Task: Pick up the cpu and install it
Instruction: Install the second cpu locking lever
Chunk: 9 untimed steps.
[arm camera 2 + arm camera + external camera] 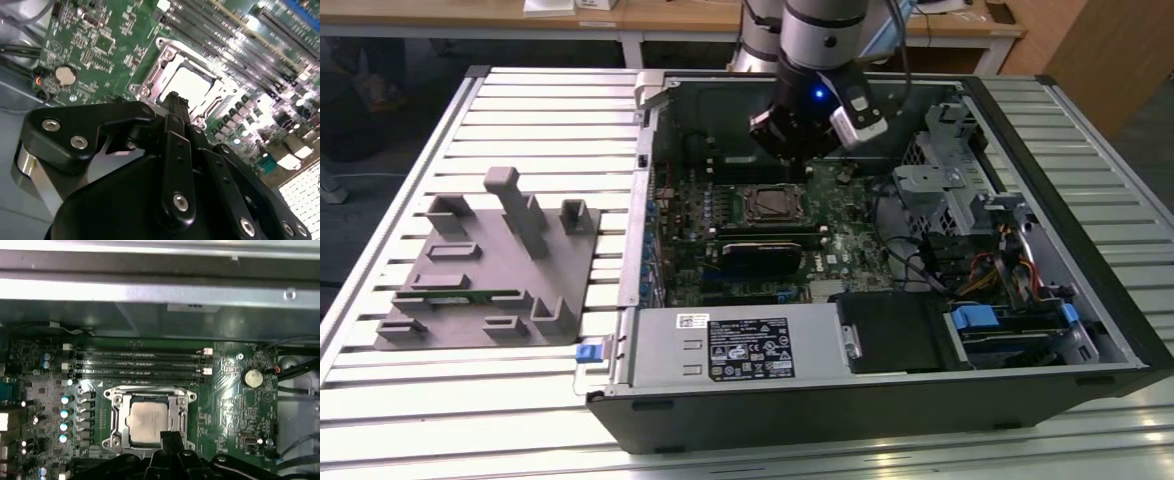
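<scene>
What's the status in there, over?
Tool just above the socket, nothing gripped that shows. Cpu seated in the socket on the motherboard. Nothing between tool and cpu.

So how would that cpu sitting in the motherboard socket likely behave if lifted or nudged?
The cpu looks like a thin, flat metal-topped square, so probably stiff and light. Its smooth top may be slippery. It sits recessed in the socket frame, so a sideways nudge would likely not shift it.
</scene>
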Motion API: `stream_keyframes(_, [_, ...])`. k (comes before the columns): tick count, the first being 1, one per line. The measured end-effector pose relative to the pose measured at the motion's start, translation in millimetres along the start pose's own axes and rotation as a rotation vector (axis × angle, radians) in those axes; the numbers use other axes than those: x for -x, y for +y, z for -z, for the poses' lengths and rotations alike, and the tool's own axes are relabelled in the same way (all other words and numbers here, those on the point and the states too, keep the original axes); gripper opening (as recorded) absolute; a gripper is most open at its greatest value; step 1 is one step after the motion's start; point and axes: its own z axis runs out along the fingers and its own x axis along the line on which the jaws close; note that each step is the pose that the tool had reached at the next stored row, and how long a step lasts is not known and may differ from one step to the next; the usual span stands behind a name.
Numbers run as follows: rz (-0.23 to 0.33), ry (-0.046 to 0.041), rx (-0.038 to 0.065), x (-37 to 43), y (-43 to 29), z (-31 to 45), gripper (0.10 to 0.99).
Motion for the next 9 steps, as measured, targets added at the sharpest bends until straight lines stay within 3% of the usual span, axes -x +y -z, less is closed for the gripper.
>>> stream_keyframes(6, [0.000,0.0009,0.000,-0.2,-15.9,0.2,0.106])
stream_keyframes(9, [0.000,0.0038,0.000,-0.2,-18.0,-4.4,0.106])
